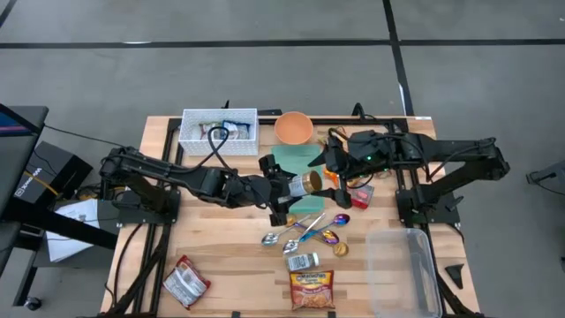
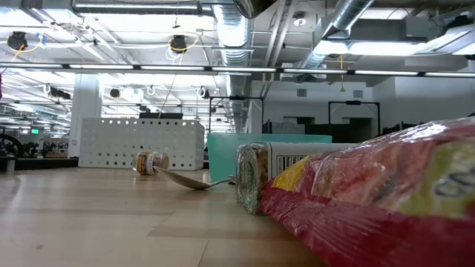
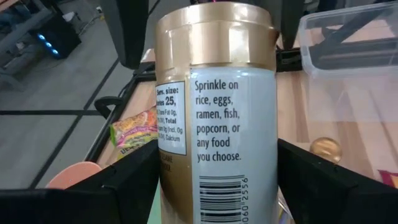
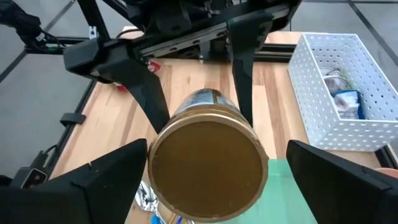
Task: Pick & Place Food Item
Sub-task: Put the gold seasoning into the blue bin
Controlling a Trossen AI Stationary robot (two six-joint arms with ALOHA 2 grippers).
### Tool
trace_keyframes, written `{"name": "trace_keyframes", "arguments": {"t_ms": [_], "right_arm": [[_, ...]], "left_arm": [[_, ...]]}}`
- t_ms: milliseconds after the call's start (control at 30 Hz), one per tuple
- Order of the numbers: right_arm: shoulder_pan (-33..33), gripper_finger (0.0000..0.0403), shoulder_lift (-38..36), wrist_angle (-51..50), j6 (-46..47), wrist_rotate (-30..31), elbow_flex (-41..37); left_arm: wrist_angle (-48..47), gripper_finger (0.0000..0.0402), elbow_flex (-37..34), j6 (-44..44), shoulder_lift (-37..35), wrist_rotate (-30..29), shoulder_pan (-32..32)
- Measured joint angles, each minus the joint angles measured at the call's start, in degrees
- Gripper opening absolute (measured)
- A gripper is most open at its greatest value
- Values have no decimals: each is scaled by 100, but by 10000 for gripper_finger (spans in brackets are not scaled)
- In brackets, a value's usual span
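Observation:
A seasoning jar [image 1: 306, 184] with a gold lid and a pale label is held in the air over the middle of the table. It lies level, with its lid toward the table's right. My left gripper [image 1: 291, 188] comes from the left and is shut on the jar's body [image 3: 217, 124]. My right gripper [image 1: 328, 172] comes from the right and is open. Its fingers [image 4: 99, 180] stand on either side of the gold lid [image 4: 208, 165], and I see no touch. My left gripper pinches the jar's labelled body [image 3: 177, 186], away from the lid, between its two fingers [image 3: 124, 183]. The fingers come level from the table's left and lie along the jar. The jar is lifted clear of the table, its lid end pointing away from the gripper.
A white perforated basket [image 1: 219, 131], an orange bowl [image 1: 293, 128] and a teal board [image 1: 291, 159] stand at the back. Spoons [image 1: 300, 231], a small jar [image 1: 303, 261] and snack bags [image 1: 311, 290] [image 1: 185, 283] lie near the front. A clear container [image 1: 404, 269] stands at the front right.

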Motion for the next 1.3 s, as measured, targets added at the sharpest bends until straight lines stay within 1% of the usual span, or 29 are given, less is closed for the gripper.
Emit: {"name": "trace_keyframes", "arguments": {"t_ms": [233, 467, 633, 833, 967, 1067, 1233, 1300], "right_arm": [[0, 347, 87, 45, 5, -42, 8], [5, 273, 160, -99, 147, -184, 7], [42, 273, 153, -78, 186, -199, 9], [42, 273, 153, -192, 299, -178, 163], [6, 273, 151, -562, 381, 75, 294], [-91, 273, 153, -985, 484, 137, 336], [-318, 273, 155, -1485, 656, 151, 358], [-416, 273, 200, -1595, 695, 151, 358]], "left_arm": [[103, 275, 7, -226, 0, 3, 4], [100, 278, 4, -337, 2, 14, 4], [105, 277, 4, -432, 2, 46, 2], [11, 309, 9, -728, -5, 9, 1], [-726, 325, 13, -1012, -7, 0, 1], [-1540, 332, 13, -1281, -9, 84, -24], [-3015, 334, 11, -1704, -9, 260, -151], [-3505, 331, 7, -2010, -9, 367, -226]]}}
